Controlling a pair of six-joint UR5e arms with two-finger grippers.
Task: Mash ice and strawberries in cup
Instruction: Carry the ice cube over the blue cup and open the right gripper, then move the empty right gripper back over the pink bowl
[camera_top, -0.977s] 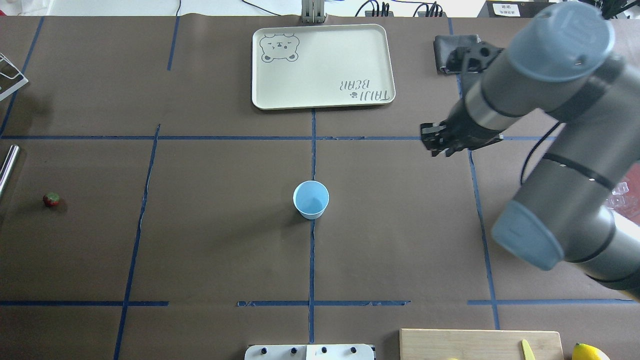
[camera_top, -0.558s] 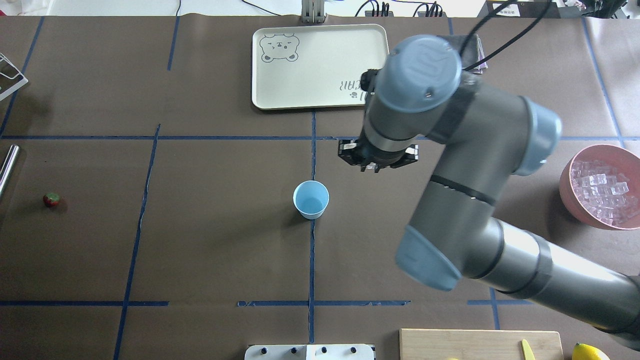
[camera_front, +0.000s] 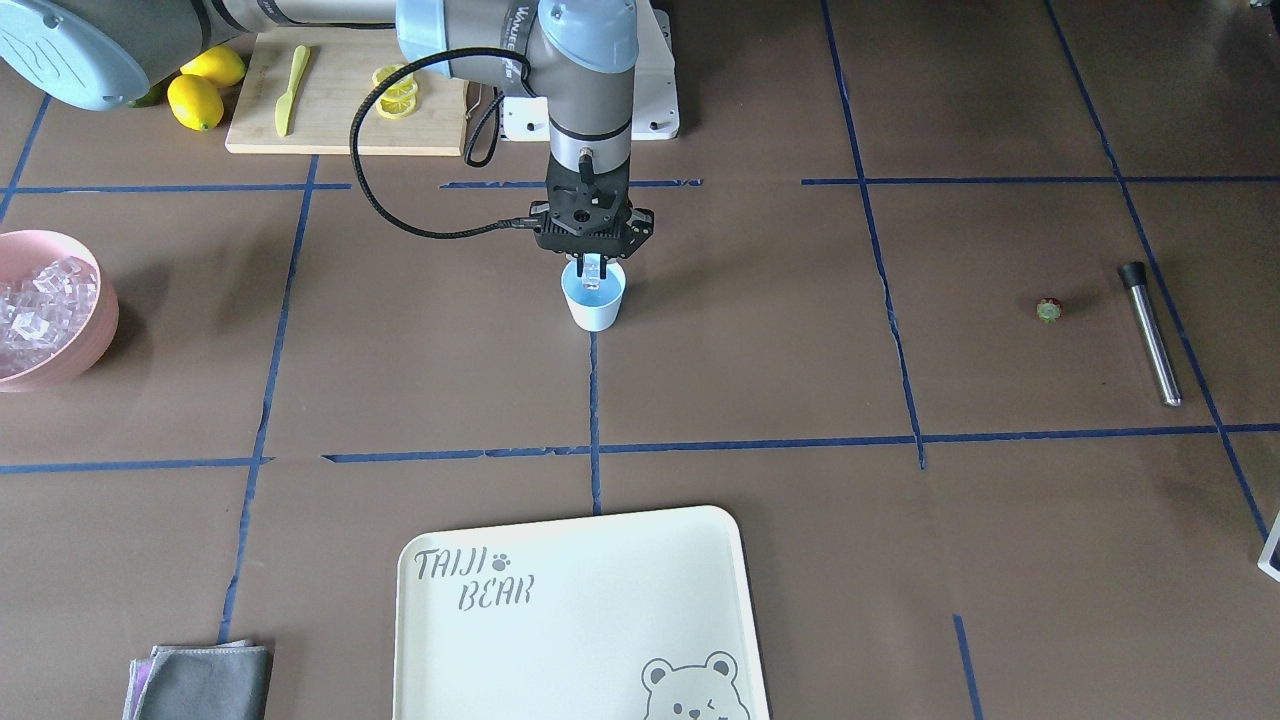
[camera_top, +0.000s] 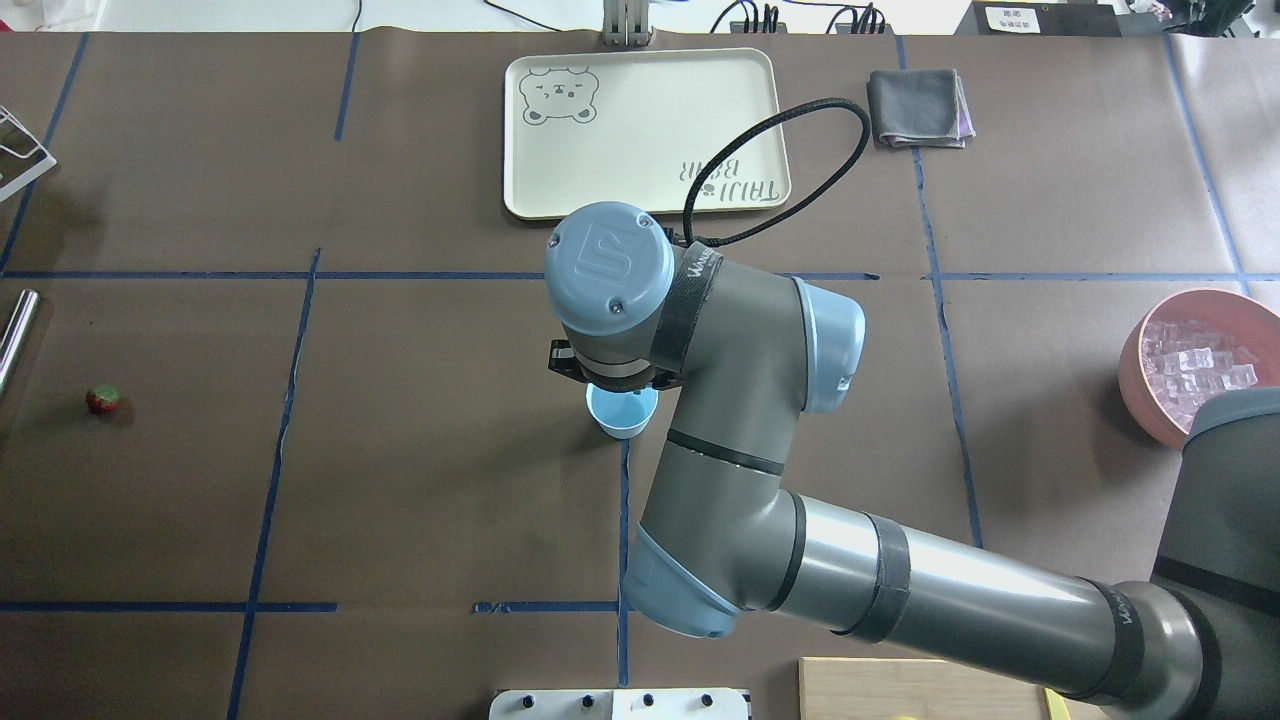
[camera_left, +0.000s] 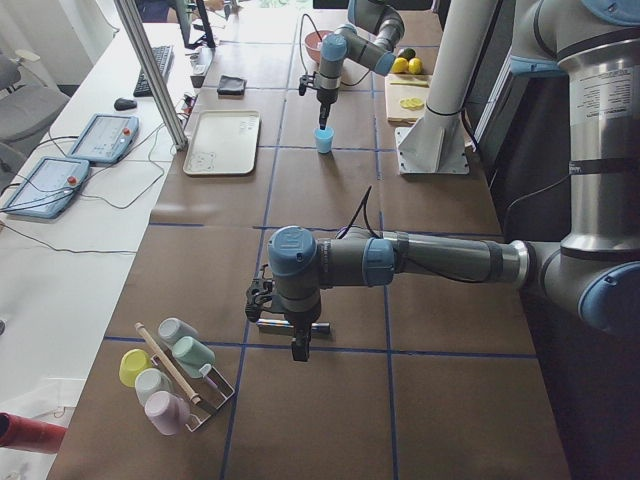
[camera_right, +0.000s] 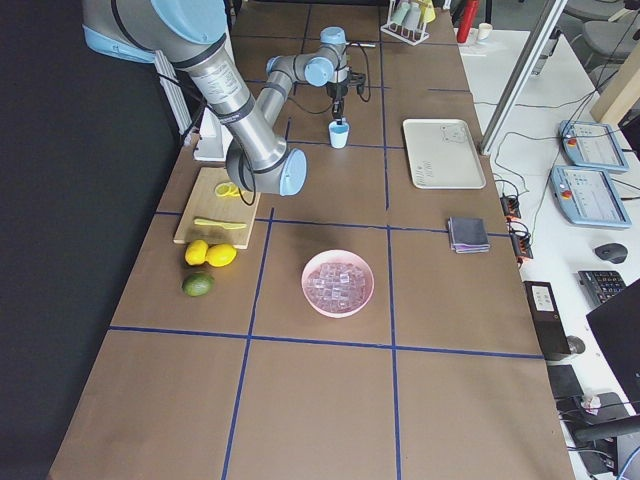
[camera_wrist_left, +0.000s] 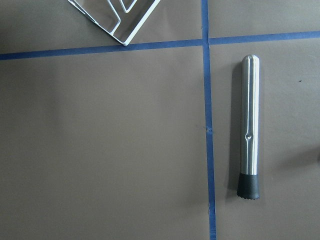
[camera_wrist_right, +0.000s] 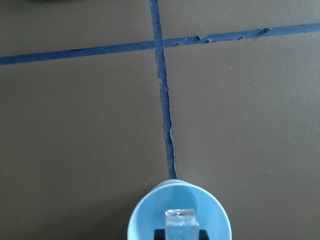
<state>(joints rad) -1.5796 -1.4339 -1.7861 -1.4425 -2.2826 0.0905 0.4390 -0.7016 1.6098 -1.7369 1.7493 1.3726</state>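
Note:
The light-blue cup (camera_front: 594, 308) stands upright at the table's middle and also shows in the overhead view (camera_top: 624, 420). My right gripper (camera_front: 594, 276) hangs straight above its mouth, shut on one clear ice cube (camera_wrist_right: 181, 221), which sits just over the rim (camera_wrist_right: 142, 212). More ice (camera_top: 1200, 362) fills the pink bowl (camera_top: 1133, 352). The small red strawberry (camera_top: 102, 400) lies alone far to my left. My left gripper (camera_left: 299, 351) shows only in the exterior left view, above a steel muddler (camera_wrist_left: 249, 130); I cannot tell if it is open or shut.
A cream bear tray (camera_top: 640, 130) lies beyond the cup, with a grey cloth (camera_top: 918, 108) to its right. A cutting board (camera_front: 340, 110) with lemon slices, a yellow knife and whole lemons (camera_front: 196, 100) is near my base. A wire rack of cups (camera_left: 170, 375) stands at the left end.
My right arm has swung left from the bowl side across the table. Its gripper now stands directly over the cup.

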